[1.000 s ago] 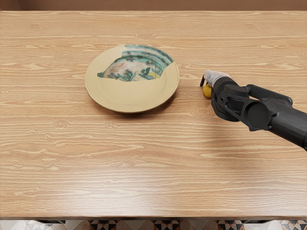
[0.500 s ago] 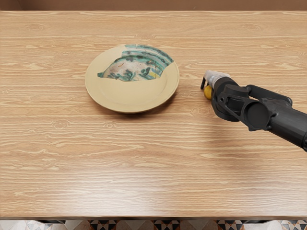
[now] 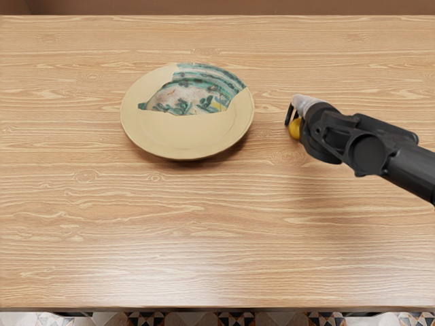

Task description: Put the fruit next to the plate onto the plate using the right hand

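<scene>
On the wood table beside the plate, the right hand grips the fruit; patterned floor below.

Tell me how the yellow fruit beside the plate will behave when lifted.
The fruit looks small and round, so it probably rolls if nudged on the flat table. Mostly hidden by the right hand, it is likely light.

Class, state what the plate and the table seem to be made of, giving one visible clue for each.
Plate: probably glazed ceramic, a smooth cream surface with a painted green and blue pattern across its far part. Table: looks like light wood or wood veneer, matte, with long grain lines running across it.
</scene>
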Available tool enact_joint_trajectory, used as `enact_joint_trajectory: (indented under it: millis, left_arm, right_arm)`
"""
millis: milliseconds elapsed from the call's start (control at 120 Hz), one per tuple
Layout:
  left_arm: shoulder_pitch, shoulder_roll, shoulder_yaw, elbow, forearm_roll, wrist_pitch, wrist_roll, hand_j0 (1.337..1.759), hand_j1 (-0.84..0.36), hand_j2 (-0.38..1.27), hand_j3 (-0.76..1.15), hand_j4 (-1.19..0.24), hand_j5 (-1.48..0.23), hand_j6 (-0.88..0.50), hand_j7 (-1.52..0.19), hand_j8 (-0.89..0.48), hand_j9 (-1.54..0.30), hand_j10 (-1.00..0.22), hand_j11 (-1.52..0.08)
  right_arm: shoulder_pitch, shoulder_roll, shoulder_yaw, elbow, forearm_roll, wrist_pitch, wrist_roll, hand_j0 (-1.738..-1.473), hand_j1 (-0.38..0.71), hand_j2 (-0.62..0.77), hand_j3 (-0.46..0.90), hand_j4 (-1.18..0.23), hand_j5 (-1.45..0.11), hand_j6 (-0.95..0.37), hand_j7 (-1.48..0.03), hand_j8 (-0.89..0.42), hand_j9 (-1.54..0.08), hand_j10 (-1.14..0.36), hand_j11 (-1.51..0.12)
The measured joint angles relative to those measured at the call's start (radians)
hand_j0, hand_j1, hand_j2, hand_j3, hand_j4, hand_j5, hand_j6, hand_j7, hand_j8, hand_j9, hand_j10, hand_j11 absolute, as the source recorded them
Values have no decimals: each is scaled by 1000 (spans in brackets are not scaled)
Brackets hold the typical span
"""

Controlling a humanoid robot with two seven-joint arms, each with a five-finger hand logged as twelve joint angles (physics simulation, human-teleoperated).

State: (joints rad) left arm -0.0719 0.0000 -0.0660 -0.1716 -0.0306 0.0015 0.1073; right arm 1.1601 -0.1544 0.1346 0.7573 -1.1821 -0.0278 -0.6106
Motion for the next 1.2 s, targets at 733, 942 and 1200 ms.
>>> enact_joint_trajectory:
  millis: [733, 942, 1200]
  left_arm:
    - [0, 0, 0, 0, 0, 0, 0, 1658, 330, 3, 0, -16, -21, -16, -21, -16, -21, -16, -21]
    - [0, 0, 0, 0, 0, 0, 0, 1658, 330, 3, 0, -16, -21, -16, -21, -16, -21, -16, -21]
    - [0, 0, 0, 0, 0, 0, 0, 1658, 330, 3, 0, -16, -21, -16, -21, -16, -21, -16, -21]
  right_arm:
    - [221, 133, -1, 55, 47, 50, 0, -1655, 255, 179, 1, -675, -955, -435, -912, -435, -948, -672, -953]
    - [192, 151, -12, 53, 56, 48, 0, -1654, 231, 167, 0, -683, -944, -449, -913, -445, -941, -682, -947]
    - [161, 154, -35, 52, 56, 45, 0, -1653, 224, 155, 0, -688, -937, -452, -913, -450, -938, -688, -943]
